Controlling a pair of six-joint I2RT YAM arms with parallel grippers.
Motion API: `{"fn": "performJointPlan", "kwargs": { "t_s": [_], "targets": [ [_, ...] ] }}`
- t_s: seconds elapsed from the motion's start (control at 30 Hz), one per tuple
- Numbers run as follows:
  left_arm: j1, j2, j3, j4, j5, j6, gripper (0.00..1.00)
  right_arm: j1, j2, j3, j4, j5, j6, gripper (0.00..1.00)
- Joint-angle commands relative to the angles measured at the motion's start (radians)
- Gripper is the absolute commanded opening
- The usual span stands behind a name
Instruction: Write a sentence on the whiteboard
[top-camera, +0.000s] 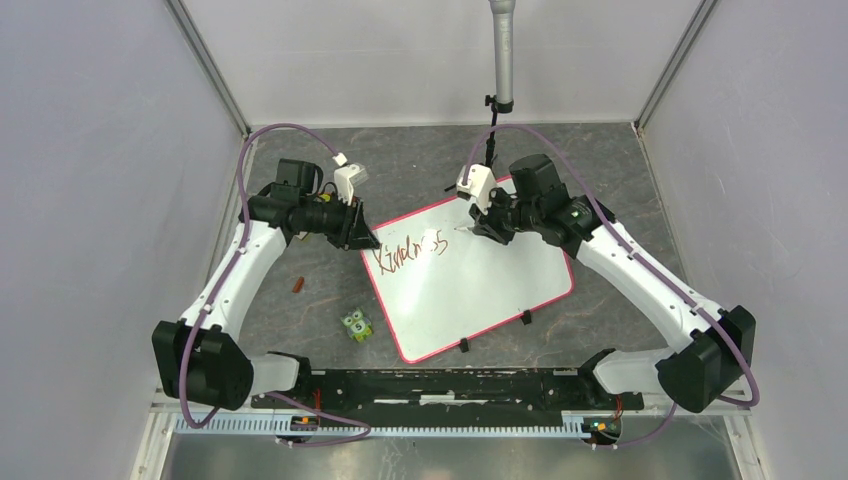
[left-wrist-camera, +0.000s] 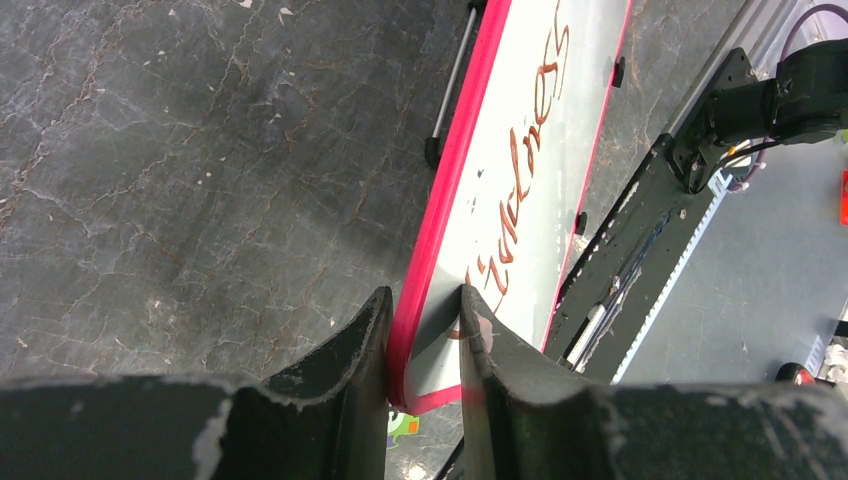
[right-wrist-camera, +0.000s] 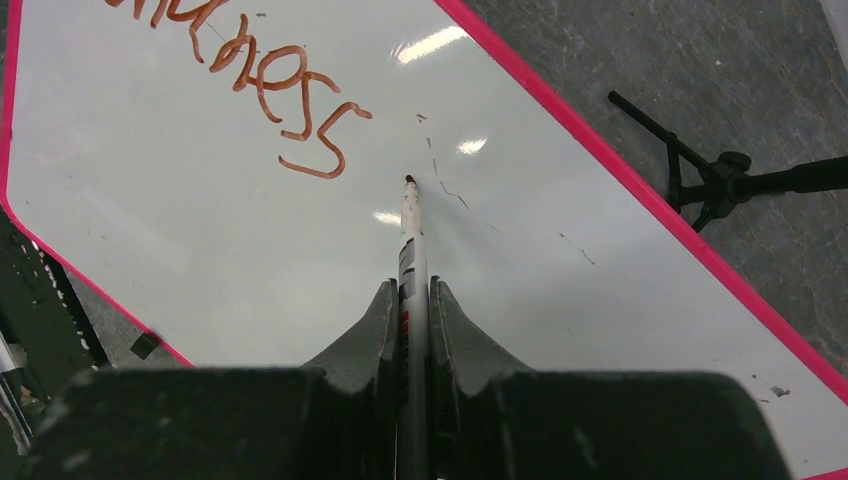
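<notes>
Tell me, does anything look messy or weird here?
The whiteboard sits crooked, turned at an angle. A small reddish piece lies loose left of it, and a green owl toy sits by its near-left corner. Faint dark scratches mark the board near the marker tip.

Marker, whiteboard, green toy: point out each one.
marker (right-wrist-camera: 412, 225), right wrist view, on its white barrel just behind the tip.
whiteboard (top-camera: 480, 290), top external view, on its bare white face.
green toy (top-camera: 356, 325), top external view, on the middle of its body.

Green owl toy (top-camera: 356, 325), small reddish-brown piece (top-camera: 297, 285) nearby, grey pole (top-camera: 503, 50) on black stand (right-wrist-camera: 722, 184), dark marbled tabletop (top-camera: 420, 150)
</notes>
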Motion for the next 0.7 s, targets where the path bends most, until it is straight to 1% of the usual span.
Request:
{"fn": "performJointPlan", "kwargs": {
  "t_s": [0.0,0.2,0.67],
  "targets": [
    [-0.012,0.012,0.006,-0.023,-0.013,0.060,0.03,0.007,0.018,0.029,0.025,-0.012,-0.007,0.00],
    [-0.011,0.016,0.007,-0.024,-0.015,0.058,0.02,0.013,0.007,-0.004,-0.003,-0.010,-0.042,0.00],
    [-0.011,0.015,0.007,-0.024,-0.019,0.059,0.02,0.013,-0.019,-0.033,-0.060,0.058,-0.102,0.00]
  ]
}}
